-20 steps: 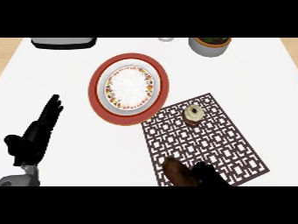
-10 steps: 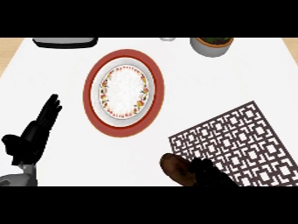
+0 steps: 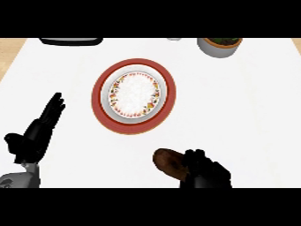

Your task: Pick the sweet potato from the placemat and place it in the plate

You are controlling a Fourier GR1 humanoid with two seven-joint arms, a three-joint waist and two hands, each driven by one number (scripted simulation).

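Left hand (image 3: 36, 134): black, fingers straight and relaxed, resting near the white table's (image 3: 257, 110) left edge, holding nothing. Round plate, red-rimmed with patterned white centre (image 3: 134, 96): mid-table, bare. Brown oblong sweet potato (image 3: 169, 161): near the front edge, clasped by the right hand (image 3: 206, 171), fingers curled round it. Step judged: carry phase, pick done. Next move calls for travel toward the far left, over the plate, then release.

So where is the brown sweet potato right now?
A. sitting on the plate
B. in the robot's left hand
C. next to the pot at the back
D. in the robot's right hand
D: the right hand curls round the sweet potato, short of the plate.
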